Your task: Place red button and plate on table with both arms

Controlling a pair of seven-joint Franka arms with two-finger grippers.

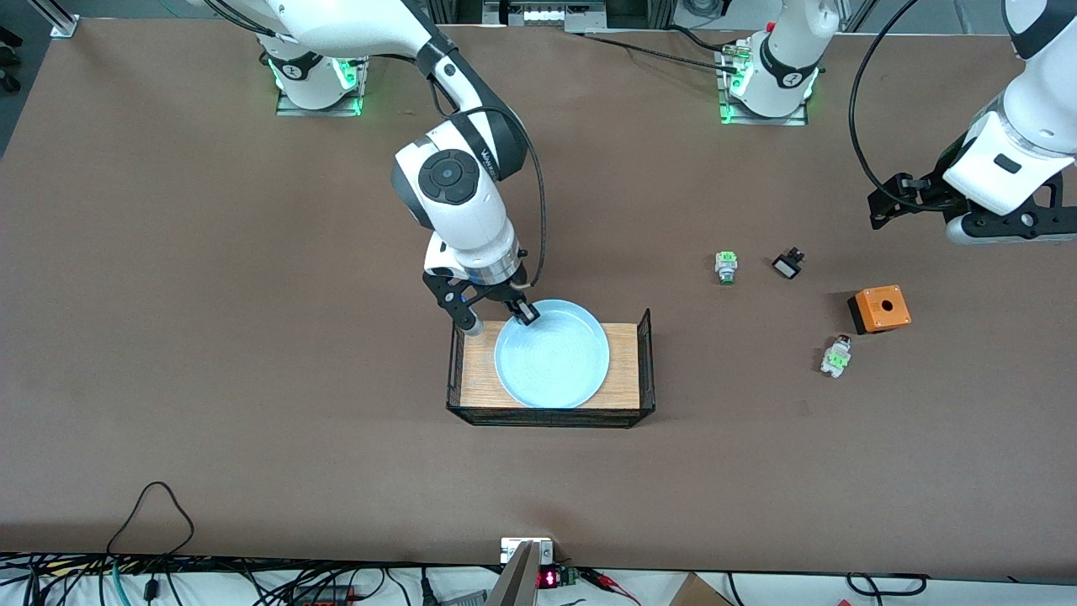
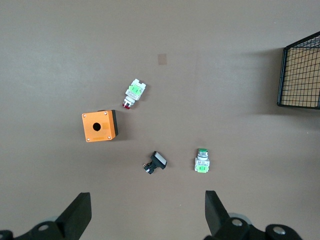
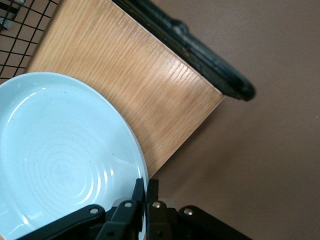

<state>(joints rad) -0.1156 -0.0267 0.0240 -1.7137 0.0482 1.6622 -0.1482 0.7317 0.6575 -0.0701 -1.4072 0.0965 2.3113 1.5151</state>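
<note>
The plate sits on the rack; the right tool is clamped on its rim (stiff, glossy, likely slippery, so the edge is the only hold). The left tool, fingers apart, hovers over the surface near the red button, small and light.

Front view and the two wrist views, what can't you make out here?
- Red button: its red cap is too small to see in the front view.
- Left gripper: wrist view's edge cuts off all but its open fingers.
- Plate: the right gripper, shut on its rim, hides part; edges crop more.
</note>
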